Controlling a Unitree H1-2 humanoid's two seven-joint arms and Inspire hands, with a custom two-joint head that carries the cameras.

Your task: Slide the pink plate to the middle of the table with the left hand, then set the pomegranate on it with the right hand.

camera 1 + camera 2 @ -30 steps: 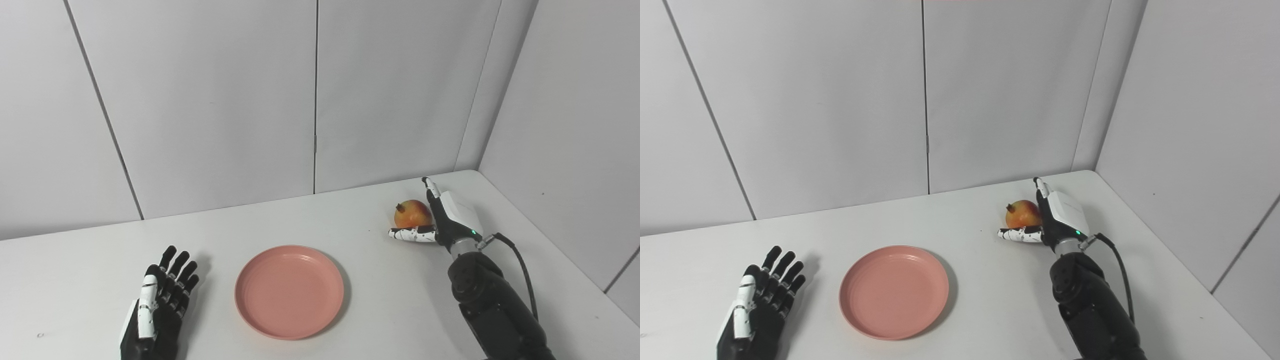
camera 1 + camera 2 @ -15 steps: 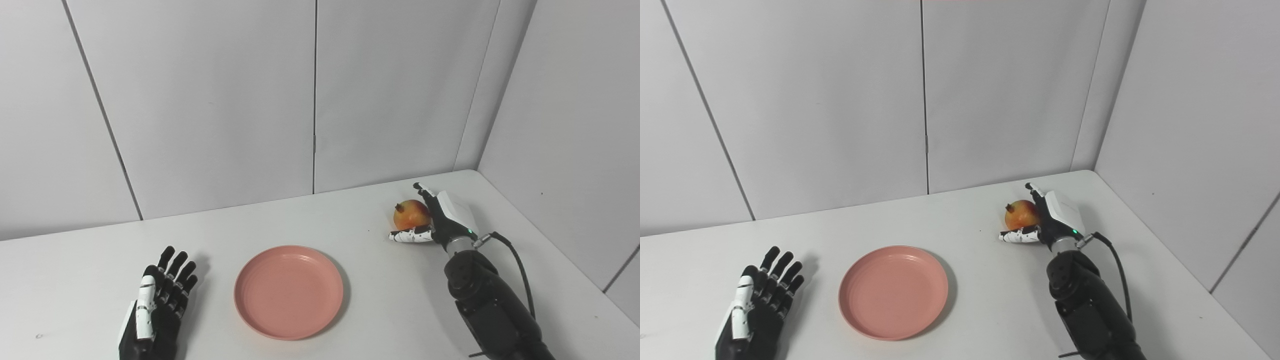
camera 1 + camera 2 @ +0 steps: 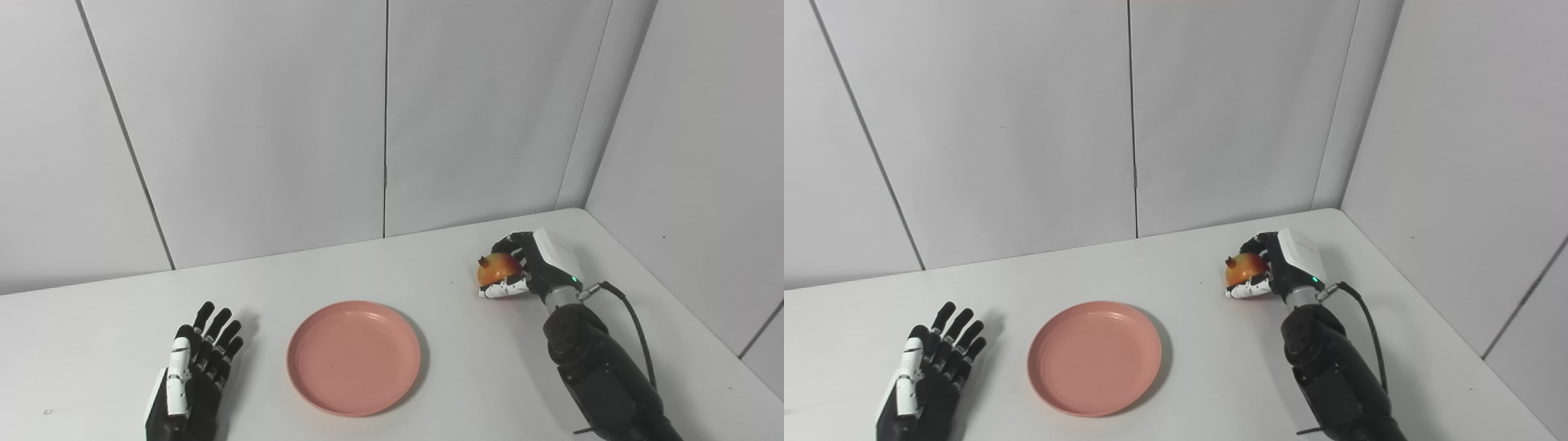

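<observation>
Pink plate sits mid-counter, so we judge the slide done; our left hand rests beside it, fingers spread, empty; right hand grips pomegranate far right; placing remains

You get bright, even light from overhead, with no glare on the white tabletop or the wall panels. Shadows are soft and short: one hugs the right rim of the pink plate, another sits just right of the left hand. Focus is sharp throughout both views, and lines at the frame edges stay straight
</observation>
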